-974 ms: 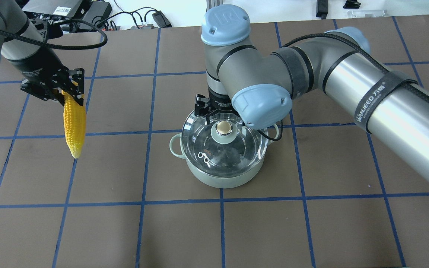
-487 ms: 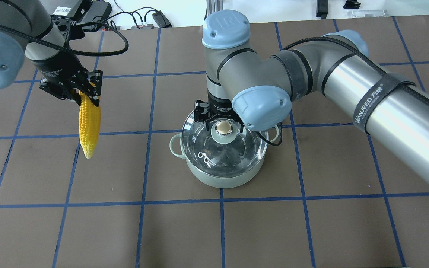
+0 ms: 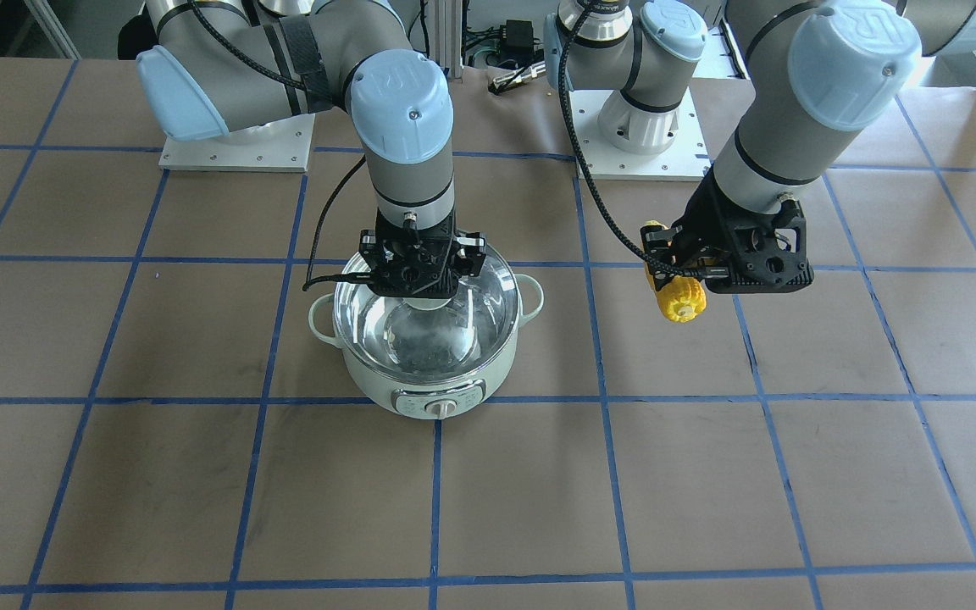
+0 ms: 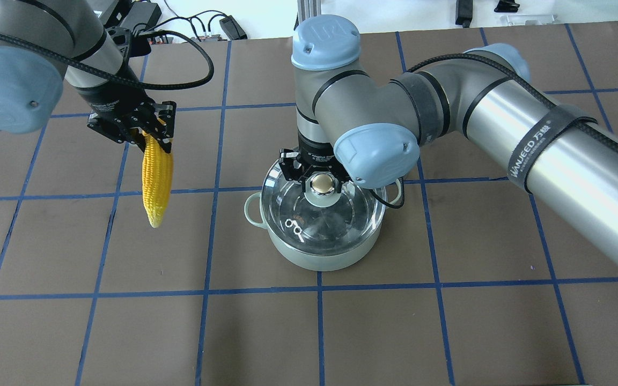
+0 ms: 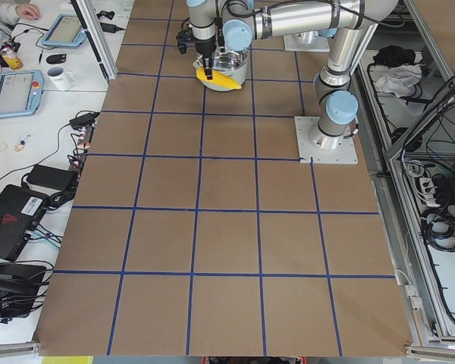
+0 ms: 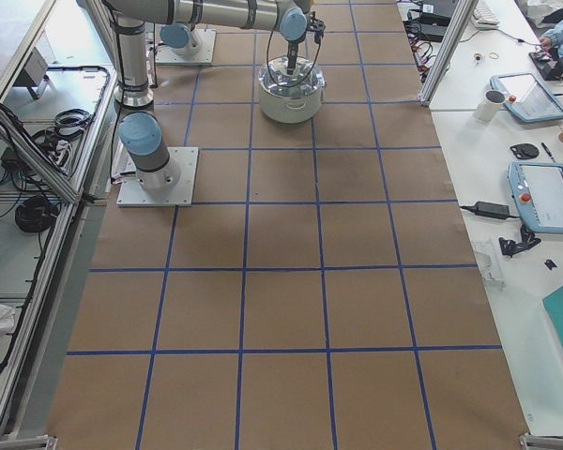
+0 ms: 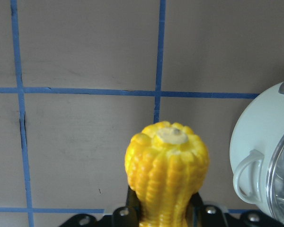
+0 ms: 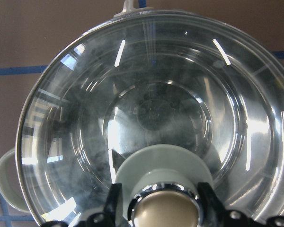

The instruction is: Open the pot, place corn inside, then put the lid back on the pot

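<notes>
The mint-green pot (image 4: 319,260) stands mid-table with the glass lid (image 4: 341,222) resting on it. My right gripper (image 4: 323,184) is straight above the lid, its fingers (image 8: 114,201) closing on the sides of the knob (image 8: 163,210). My left gripper (image 4: 153,135) is shut on the thick end of the yellow corn (image 4: 157,179). It holds the corn in the air to the left of the pot, tip hanging down. In the front-facing view the corn (image 3: 681,298) is to the right of the pot (image 3: 441,385). The left wrist view shows the corn (image 7: 168,170) with the pot (image 7: 255,137) at its right edge.
The brown table cover (image 4: 448,321) has a blue tape grid. Cables and power bricks (image 4: 142,21) lie beyond the far edge. The right arm's wrist (image 4: 373,155) hangs over the pot's far side. The arm bases (image 3: 640,127) stand behind the pot.
My left arm has carried the corn to the right, toward the pot. My right gripper has moved slightly to sit around the knob and is closing in on it.
</notes>
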{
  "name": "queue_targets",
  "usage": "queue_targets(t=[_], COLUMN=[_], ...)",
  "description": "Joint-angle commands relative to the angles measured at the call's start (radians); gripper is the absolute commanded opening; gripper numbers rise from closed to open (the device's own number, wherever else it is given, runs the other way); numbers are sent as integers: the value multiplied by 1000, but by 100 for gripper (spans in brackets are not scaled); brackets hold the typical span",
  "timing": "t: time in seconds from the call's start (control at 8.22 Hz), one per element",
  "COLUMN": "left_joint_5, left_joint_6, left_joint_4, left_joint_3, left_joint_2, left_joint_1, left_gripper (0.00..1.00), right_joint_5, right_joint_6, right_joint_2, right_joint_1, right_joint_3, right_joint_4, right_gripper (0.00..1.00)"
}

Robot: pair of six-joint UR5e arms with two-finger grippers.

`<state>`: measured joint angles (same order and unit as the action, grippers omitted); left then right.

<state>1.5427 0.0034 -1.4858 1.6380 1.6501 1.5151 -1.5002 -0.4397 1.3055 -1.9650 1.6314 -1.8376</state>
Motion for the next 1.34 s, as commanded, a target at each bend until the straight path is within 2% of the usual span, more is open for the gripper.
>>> queue_targets(t=[0.0,0.12,0.24,0.37,0.49,0.61,0.85,1.22], left_joint_5=[-10,-12,-13,-60,-97,-99,-139,-274], left_joint_6=[-20,-20,-20,-28,-34,-43,-87,-236], left_joint_4=[10,10,10,10,10,10,7,10], left_joint_3=[-3,-3,-3,0,0,3,0,-1], left_joint_2=[-4,-4,-4,-7,2,2,17,23], left_joint_1=[53,75,97,103,105,103,105,125], left_gripper=[0,0,0,0,0,0,0,0], right_joint_5=[-8,-9,-9,-15,-72,-92,-92,-49], right_joint_6=[22,22,21,19,22,28,112,263], right_joint_2=[1,1,4,14,36,81,182,315], right_joint_1=[0,0,0,1,2,11,63,259], right_joint_3=[-1,-1,-1,-8,-15,-16,-45,-58], right_joint_4=[0,3,3,5,5,24,125,266], right_gripper=[31,17,13,10,10,7,7,7])
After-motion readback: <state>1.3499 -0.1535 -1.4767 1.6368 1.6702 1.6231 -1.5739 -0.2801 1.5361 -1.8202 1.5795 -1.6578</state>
